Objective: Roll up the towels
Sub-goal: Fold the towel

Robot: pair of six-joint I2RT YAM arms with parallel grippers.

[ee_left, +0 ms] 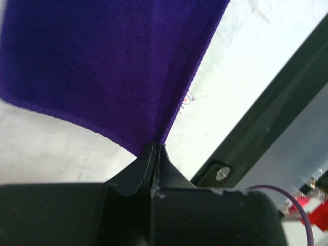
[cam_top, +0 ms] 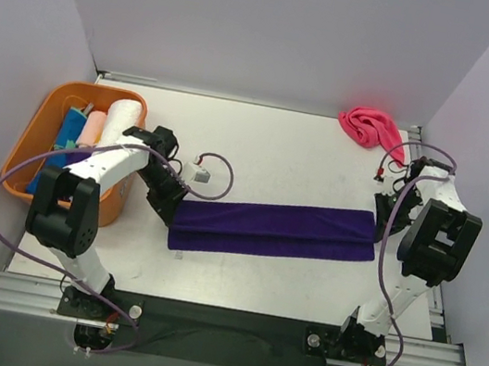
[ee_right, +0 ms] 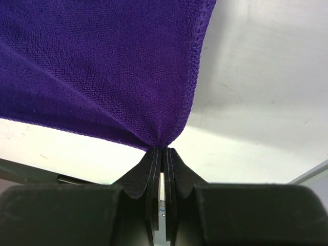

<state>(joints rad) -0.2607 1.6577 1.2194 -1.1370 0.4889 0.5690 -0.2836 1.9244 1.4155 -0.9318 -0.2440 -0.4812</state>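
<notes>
pink towel (cam_top: pixel 370 126), overhead view only

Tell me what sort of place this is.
Probably a robotics lab test cell, not a home: a white table boxed in by plain panels, left arm and right arm bolted to a metal rail, purple towel and orange basket as props.
</notes>
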